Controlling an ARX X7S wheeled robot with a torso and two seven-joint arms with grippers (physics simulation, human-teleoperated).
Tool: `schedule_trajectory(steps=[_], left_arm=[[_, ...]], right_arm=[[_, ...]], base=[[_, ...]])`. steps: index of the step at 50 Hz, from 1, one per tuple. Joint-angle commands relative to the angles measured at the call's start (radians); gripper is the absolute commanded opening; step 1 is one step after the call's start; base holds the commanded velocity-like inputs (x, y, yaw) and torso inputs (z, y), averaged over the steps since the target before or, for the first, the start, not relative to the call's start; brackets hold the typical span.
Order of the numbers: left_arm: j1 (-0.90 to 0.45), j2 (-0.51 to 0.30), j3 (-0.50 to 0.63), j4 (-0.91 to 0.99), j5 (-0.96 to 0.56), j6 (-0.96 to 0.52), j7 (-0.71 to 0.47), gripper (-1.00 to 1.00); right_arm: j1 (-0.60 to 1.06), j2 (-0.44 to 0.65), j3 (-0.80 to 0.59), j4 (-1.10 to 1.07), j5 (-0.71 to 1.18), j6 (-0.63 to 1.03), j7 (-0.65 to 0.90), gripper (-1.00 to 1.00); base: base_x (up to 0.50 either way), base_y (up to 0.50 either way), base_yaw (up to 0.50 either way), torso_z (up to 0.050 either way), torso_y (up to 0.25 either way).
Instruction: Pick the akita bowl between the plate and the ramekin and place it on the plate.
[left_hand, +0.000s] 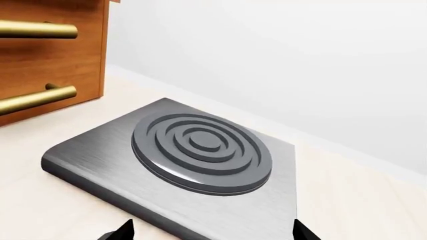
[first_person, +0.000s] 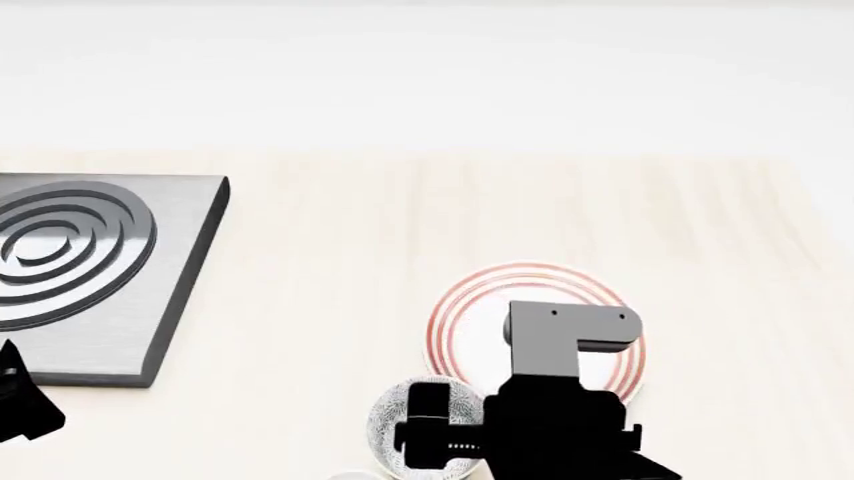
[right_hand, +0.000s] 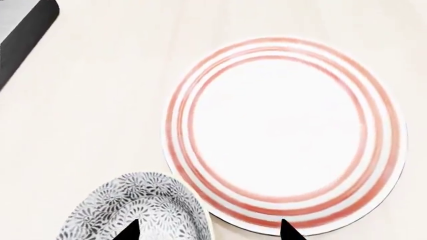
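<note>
Grey-and-white speckled akita bowl (right_hand: 137, 210) beside red-ringed plate (right_hand: 283, 132), right gripper (right_hand: 208, 231) fingers apart, left gripper (left_hand: 210, 232) likewise

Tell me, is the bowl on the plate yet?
Not yet. The akita bowl sits on the counter beside the plate, which is bare. The right pincer hovers open over the bowl's edge, holding nothing. Grabbing, lifting and setting the bowl down are all left.
</note>
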Motion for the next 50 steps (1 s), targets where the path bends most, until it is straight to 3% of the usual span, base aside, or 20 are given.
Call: schedule_trajectory(steps=[1,50], left_arm=[[0.002,-0.002,0.003,0.003,-0.003,0.0,-0.004,1.0],[0.003,-0.012,0.012,0.007,-0.018,0.004,-0.016,1.0]], right_arm=[[0.032,-0.004,0.003,0.09,0.012,-0.038,0.007,1.0],[0.057,0.02,-0.056,0.242,0.089,-0.069,-0.023,1.0]], base=[[0.0,0.0,0.0,0.0,0.0],[0.0,0.0,0.0,0.0,0.0]])
